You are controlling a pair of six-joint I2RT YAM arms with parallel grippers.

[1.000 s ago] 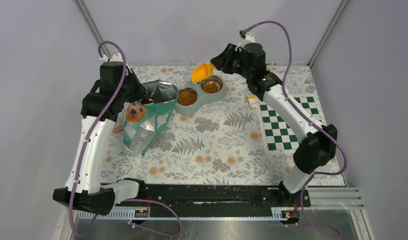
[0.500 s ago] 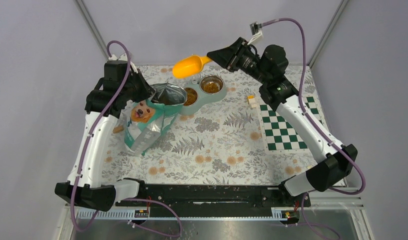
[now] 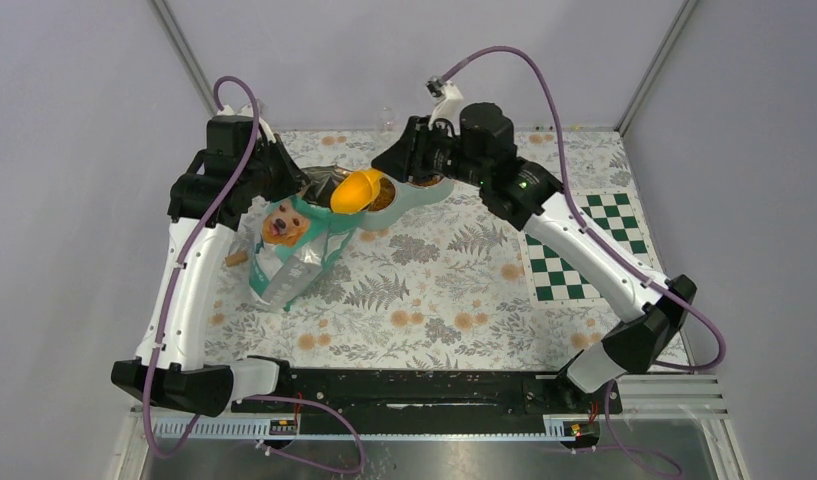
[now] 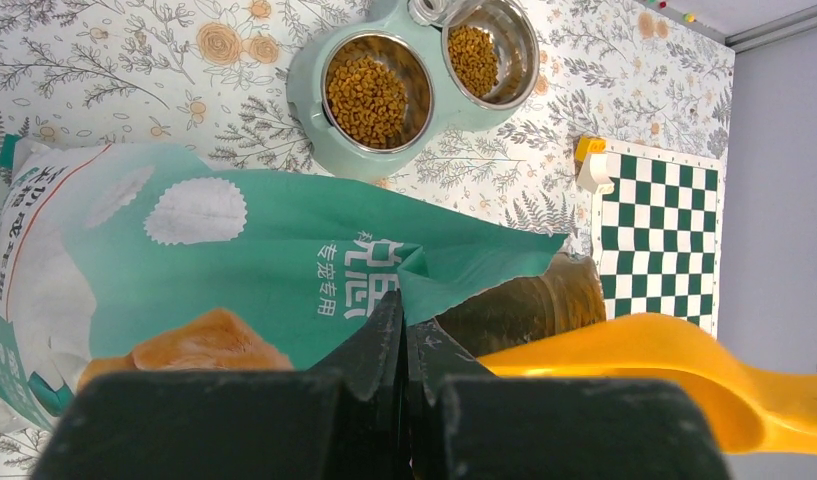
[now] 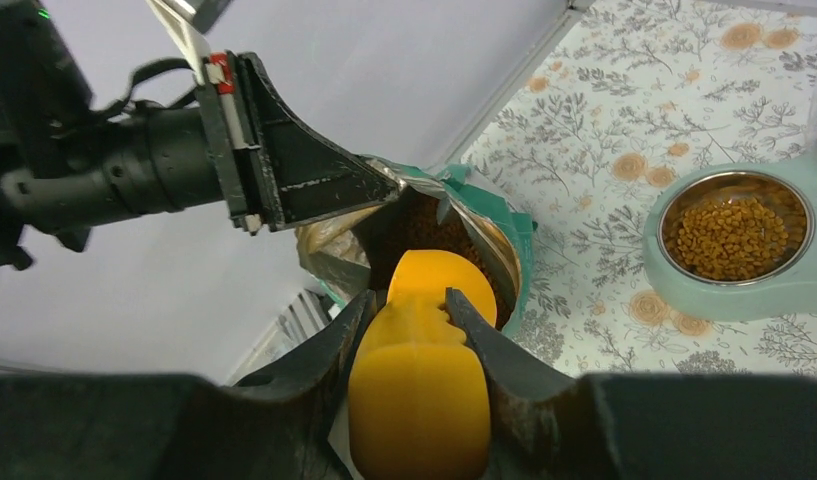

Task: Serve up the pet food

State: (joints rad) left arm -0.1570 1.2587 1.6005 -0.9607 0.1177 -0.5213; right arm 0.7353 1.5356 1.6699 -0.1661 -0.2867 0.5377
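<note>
Scoop (image 5: 420, 385) in right gripper (image 5: 409, 300), just above bag (image 3: 287, 262)

Soft, even overhead light keeps the tablecloth (image 3: 434, 290) bright, with only faint shadows lying on it. Mild glare sits on the steel bowls (image 4: 516, 45) and on the foil lining of the bag (image 5: 329, 250). Close to the wrist lenses the left gripper (image 4: 404, 325) and the scoop (image 5: 416, 400) blur, while everything behind them is sharp.
</note>
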